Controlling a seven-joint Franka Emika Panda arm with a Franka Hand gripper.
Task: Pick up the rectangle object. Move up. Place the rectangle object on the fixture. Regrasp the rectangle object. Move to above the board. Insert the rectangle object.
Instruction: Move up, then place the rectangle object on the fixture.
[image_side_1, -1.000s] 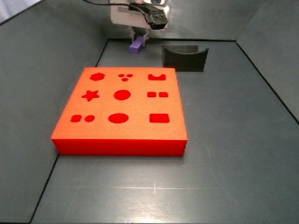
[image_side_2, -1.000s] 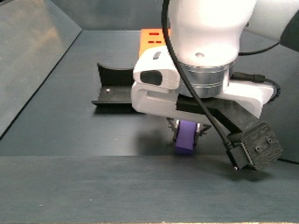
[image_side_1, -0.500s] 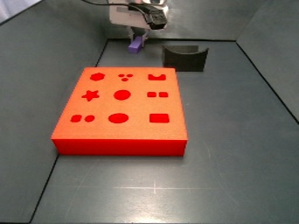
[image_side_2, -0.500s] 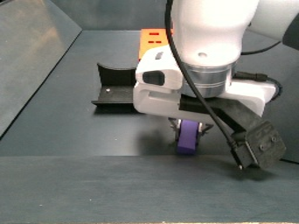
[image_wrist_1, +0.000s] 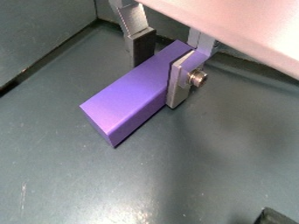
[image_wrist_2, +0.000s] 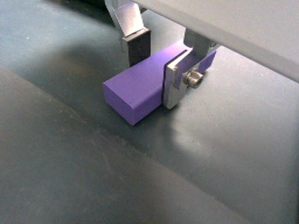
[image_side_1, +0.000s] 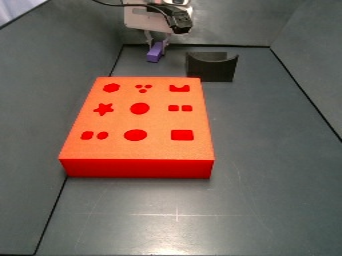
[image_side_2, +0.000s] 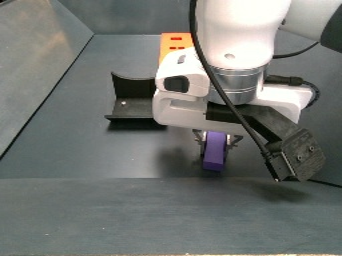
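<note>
The purple rectangle object (image_wrist_1: 128, 96) lies long and low between the fingers of my gripper (image_wrist_1: 160, 68), also in the other wrist view (image_wrist_2: 140, 83). One silver finger (image_wrist_1: 177, 79) presses its side and the dark pad (image_wrist_1: 142, 48) meets the opposite side. The gripper is shut on it, just above the grey floor. In one side view the gripper (image_side_1: 158, 38) holds the block (image_side_2: 214, 152) behind the red board (image_side_1: 140, 150), beside the dark fixture (image_side_1: 211, 65). The fixture (image_side_2: 130, 100) stands empty.
Grey walls ring the dark floor (image_side_1: 267, 180). An orange strip of the board (image_side_2: 177, 42) shows behind the arm's white body (image_side_2: 234, 40). A black cable with a connector (image_side_2: 297, 155) hangs beside the gripper.
The arm and the purple block have moved slightly in a side view. The cable connector has shifted a little with it.
</note>
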